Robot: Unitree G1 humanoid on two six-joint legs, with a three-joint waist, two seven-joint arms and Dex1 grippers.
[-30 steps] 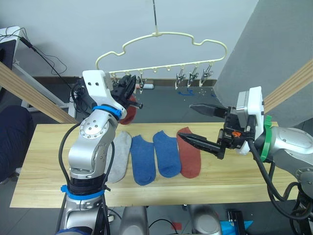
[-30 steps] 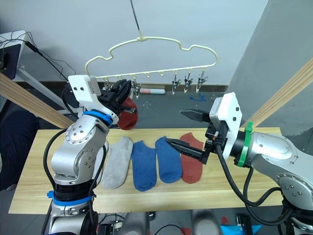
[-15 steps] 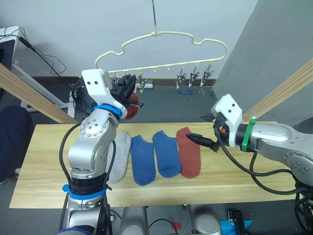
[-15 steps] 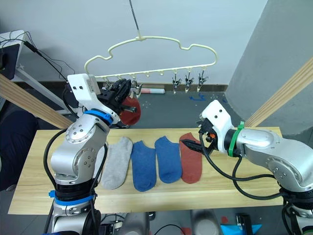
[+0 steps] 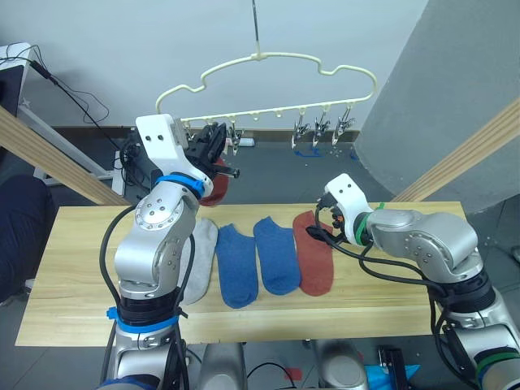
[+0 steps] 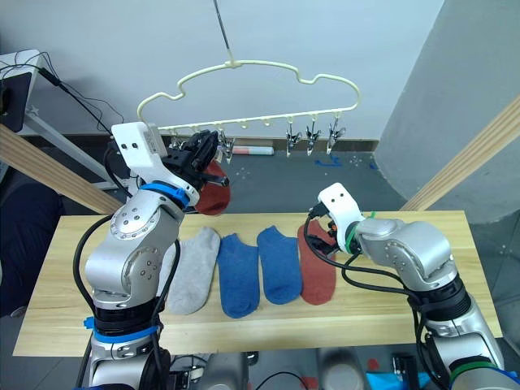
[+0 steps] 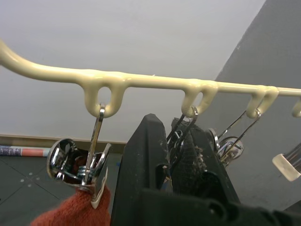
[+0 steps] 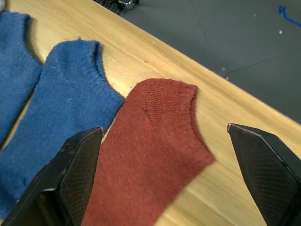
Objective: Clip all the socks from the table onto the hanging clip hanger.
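Right gripper [image 8: 164, 183] down low over the cuff end of the red sock [image 5: 317, 258] on the table [image 5: 73, 276], fingers [image 8: 75, 174] spread wide either side of the cuff, nothing gripped. Cuff close to the table's far edge, dark floor [image 5: 276, 175] just past it.

5 socks flat in a row mid-table: 2 grey socks [image 5: 197, 264], 2 blue socks [image 5: 237, 264] [image 5: 275, 253], then that red one, sides touching or nearly so. Lots of bare wood on both ends of the row and along the near edge, so plenty of open room there.

Left gripper [image 7: 171, 155] up at the hanger [image 5: 268, 65], fingers closed on a clip [image 7: 181, 136] under the pale yellow bar. Next clip along [image 7: 82, 162] already biting a 2nd red sock [image 5: 215, 183], hanging just beside the gripper, above the table's far edge. 3 free clips [image 5: 323, 126] bunched toward the right end of the bar, well apart from the left gripper, open air under them.

Plain grey wall [image 5: 122, 49] behind, slanted wooden beams [image 5: 57, 158] on both sides, cables [image 5: 65, 89] trailing down at the left.
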